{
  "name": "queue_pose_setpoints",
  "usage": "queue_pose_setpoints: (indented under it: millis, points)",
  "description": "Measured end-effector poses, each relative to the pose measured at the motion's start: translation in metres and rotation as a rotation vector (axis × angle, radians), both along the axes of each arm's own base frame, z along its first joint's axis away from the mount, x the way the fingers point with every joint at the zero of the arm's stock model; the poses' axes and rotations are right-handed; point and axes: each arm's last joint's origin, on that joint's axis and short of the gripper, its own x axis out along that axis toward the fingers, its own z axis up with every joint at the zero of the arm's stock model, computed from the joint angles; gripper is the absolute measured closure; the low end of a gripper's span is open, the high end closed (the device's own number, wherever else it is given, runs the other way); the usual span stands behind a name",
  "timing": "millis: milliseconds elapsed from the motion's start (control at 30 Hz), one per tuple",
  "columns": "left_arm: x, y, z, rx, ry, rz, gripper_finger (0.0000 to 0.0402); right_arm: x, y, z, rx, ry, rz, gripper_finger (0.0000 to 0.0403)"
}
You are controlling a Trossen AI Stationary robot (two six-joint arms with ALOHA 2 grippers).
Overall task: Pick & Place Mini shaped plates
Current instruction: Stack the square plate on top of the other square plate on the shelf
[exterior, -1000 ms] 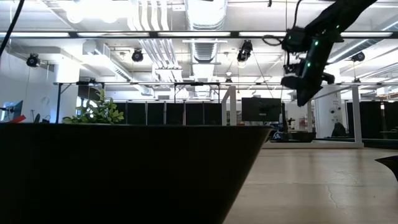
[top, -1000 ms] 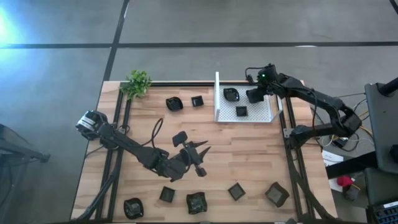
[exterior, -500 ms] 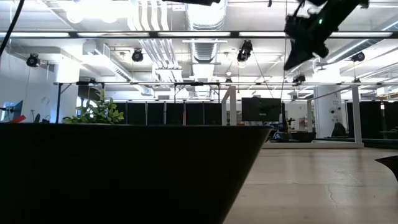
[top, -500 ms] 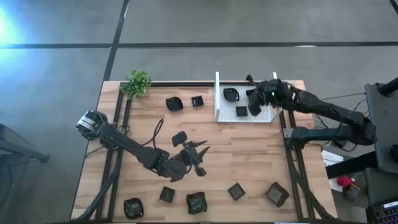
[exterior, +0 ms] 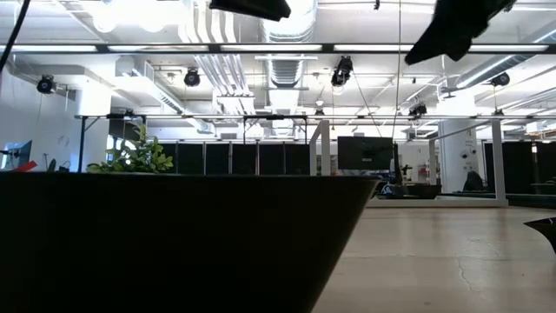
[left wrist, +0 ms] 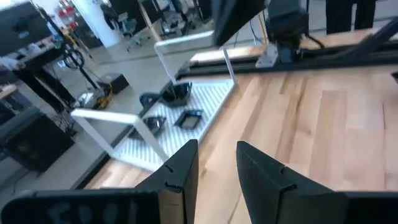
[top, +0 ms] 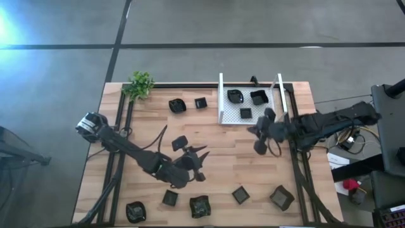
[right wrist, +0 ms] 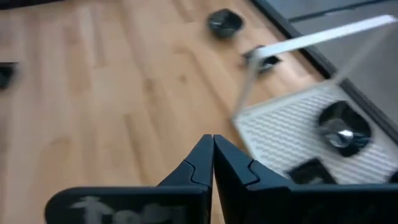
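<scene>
Three plates (top: 245, 113) in tray (top: 221, 101), plant (top: 139, 84) left.

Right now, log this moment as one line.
white mesh tray: three small black glossy plates inside | right gripper: shut, empty, beside tray | left gripper: open, mid-table

Bare wood mid-table (top: 234, 161), white tray walls (top: 221, 100) upright, plates (top: 240, 194) along near edge

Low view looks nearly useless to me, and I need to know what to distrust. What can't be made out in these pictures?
- Low view: a dark mass right at the lens hides the left part of the tabletop.
- Low view: the right arm is cut off by the top edge.
- Right wrist view: motion blur smears the white tray.
- High view: the plates' fine details are too small to tell.
</scene>
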Motion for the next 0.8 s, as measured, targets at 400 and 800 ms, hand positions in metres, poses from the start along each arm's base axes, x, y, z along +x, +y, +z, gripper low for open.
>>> queue_pose_setpoints:
  millis: [400, 800]
  points:
    - [-0.036, -0.008, -0.009, -0.145, 0.127, 0.004, 0.0296, -0.002, 0.054, -0.014, -0.019, -0.032, 0.120, 0.0394]
    - [-0.065, -0.022, -0.025, -0.435, 0.491, -0.172, 0.0296, 0.017, 0.074, -0.029, -0.027, -0.019, 0.159, 0.0394]
